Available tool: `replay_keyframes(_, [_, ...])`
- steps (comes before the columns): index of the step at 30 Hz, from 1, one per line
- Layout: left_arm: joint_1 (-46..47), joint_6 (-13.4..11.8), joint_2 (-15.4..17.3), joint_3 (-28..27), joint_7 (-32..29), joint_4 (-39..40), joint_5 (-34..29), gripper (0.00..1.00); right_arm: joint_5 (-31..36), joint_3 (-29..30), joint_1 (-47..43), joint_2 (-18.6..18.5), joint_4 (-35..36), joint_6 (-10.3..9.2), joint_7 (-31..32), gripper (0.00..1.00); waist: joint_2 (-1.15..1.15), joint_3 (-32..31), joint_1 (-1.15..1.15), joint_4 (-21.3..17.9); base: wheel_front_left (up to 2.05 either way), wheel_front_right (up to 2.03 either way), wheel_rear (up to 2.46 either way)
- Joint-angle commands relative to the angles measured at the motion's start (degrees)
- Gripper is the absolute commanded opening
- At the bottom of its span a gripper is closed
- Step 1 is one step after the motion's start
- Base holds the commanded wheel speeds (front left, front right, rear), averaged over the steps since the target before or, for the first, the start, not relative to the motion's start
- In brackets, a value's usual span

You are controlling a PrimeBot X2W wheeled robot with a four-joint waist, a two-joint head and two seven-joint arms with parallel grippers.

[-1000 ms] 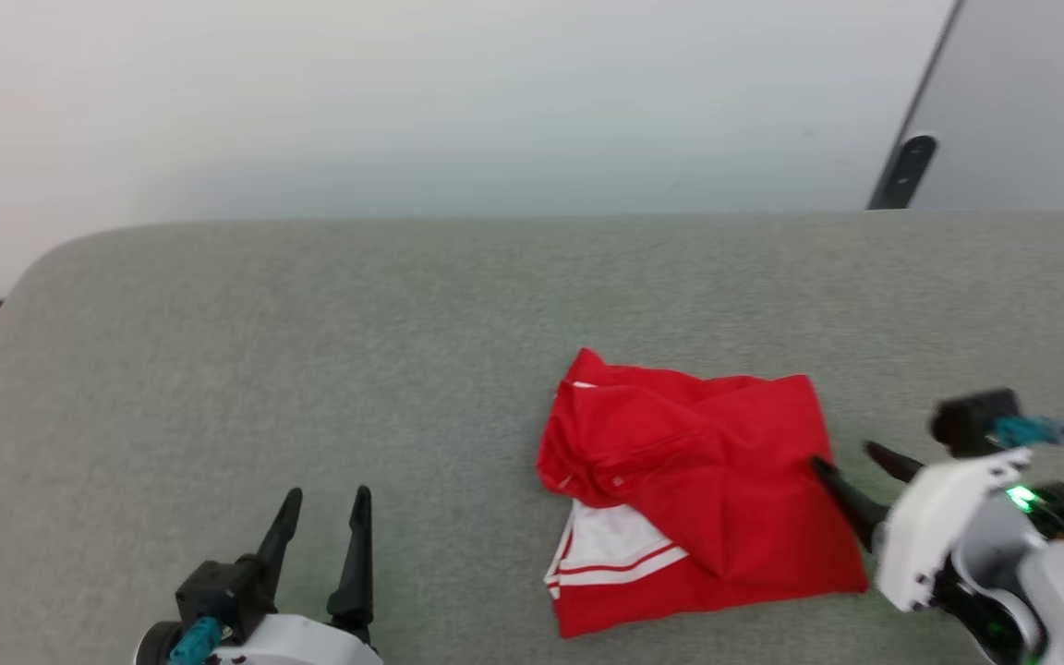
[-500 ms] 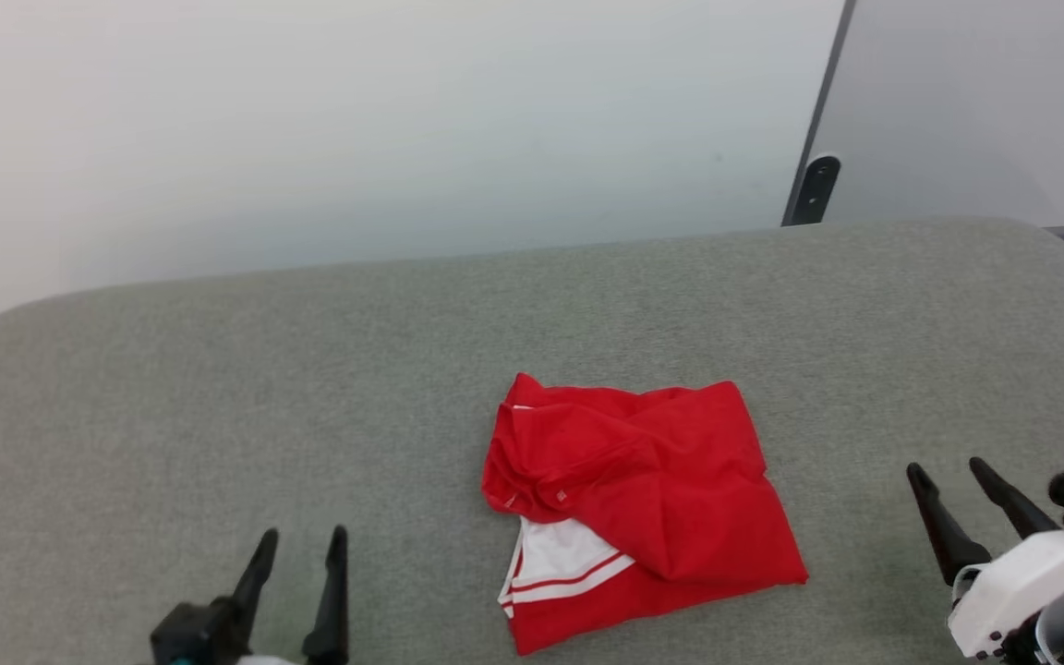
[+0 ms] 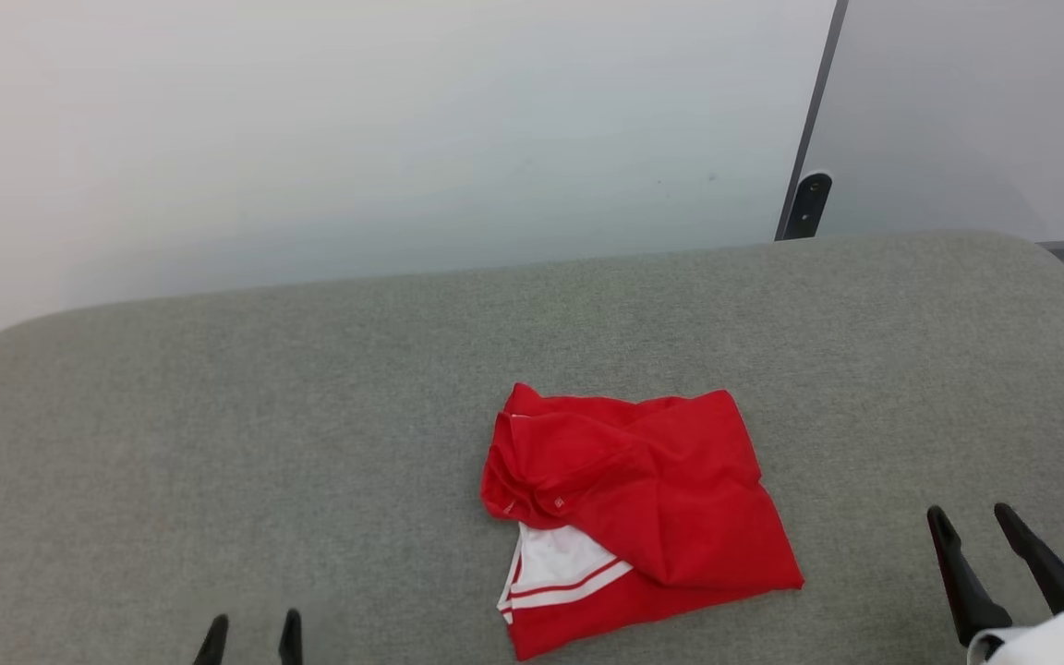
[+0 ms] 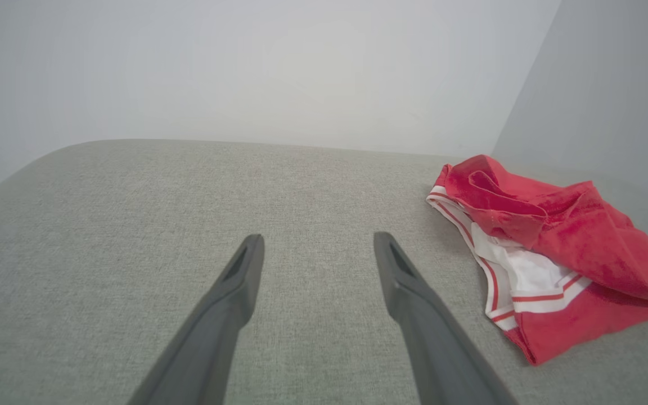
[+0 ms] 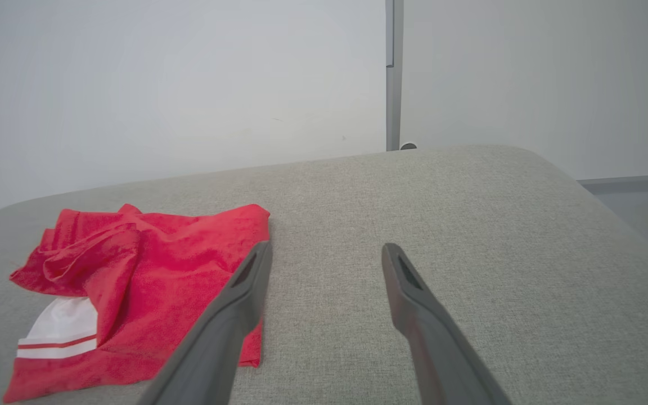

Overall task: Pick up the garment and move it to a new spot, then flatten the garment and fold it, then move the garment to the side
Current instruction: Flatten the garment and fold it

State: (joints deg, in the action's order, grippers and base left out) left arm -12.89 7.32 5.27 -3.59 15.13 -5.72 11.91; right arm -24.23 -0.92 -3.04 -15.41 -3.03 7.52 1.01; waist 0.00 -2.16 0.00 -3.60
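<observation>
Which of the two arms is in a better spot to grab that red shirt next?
Right, probably. The right gripper is open and nearer the garment, whose edge lies right beside it in the right wrist view. The left gripper, also open, sits farther off.

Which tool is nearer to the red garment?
The right tool: a narrower strip of grey cushion separates it from the garment than separates the left tool.

Soft, even, bright light, with no glare. In the head view the plain pale wall (image 3: 310, 139) fades from whiter at left to greyer at right. The folded red jersey shirt with white trim (image 3: 661, 499) throws only a thin, faint shadow on the grey woven fabric surface (image 3: 218, 416). In both wrist views the surface's far edge bows, and the left end effector (image 4: 318, 242) and right end effector (image 5: 325, 250) blur toward the bottom edge.
</observation>
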Motion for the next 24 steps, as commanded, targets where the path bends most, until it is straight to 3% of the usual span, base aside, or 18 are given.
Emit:
replay_keyframes(1, [-1.6, 0.1, -0.2, -0.5, 0.0, 1.4, -0.6, 1.00, 0.6, 0.8, -1.6, 0.6, 1.6, -0.08, 0.6, 1.00, 0.00, -0.1, 0.00, 0.1, 0.00, 0.00, 0.00])
replay_keyframes(10, [-5.1, -1.0, -1.5, -0.3, 0.0, 5.0, -1.7, 1.00, 2.1, 3.9, -6.1, 2.7, 7.8, -0.08, 3.9, 1.00, 0.00, -0.2, 0.00, 0.8, 0.00, 0.00, 0.00])
replay_keyframes(24, [-4.2, -0.8, -1.8, -0.1, 0.0, 5.4, -3.0, 1.00, 2.2, 3.6, -6.5, 3.7, 8.9, -0.08, 4.8, 1.00, 0.00, 0.4, 0.00, 1.0, 0.00, 0.00, 0.00])
